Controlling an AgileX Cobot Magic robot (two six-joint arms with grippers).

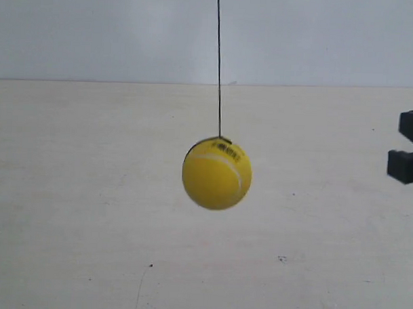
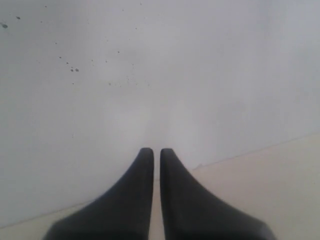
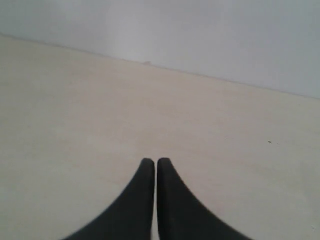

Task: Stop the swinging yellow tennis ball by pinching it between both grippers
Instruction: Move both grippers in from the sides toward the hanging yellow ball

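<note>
One round yellow ball (image 1: 217,174) (curved white seam) hangs from thin string (image 1: 218,60).

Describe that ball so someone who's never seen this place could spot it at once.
Find the pale table meeting the white wall; a thin dark string drops from above at the middle. The ball hangs at its end. It is the only bright yellow thing, with a white curved seam.

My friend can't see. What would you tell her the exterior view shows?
A yellow tennis ball hangs in the middle on a thin dark string, touching nothing else. Behind it are a pale table and a white wall. A black robot part pokes in at the right edge, apart from the ball.
</note>
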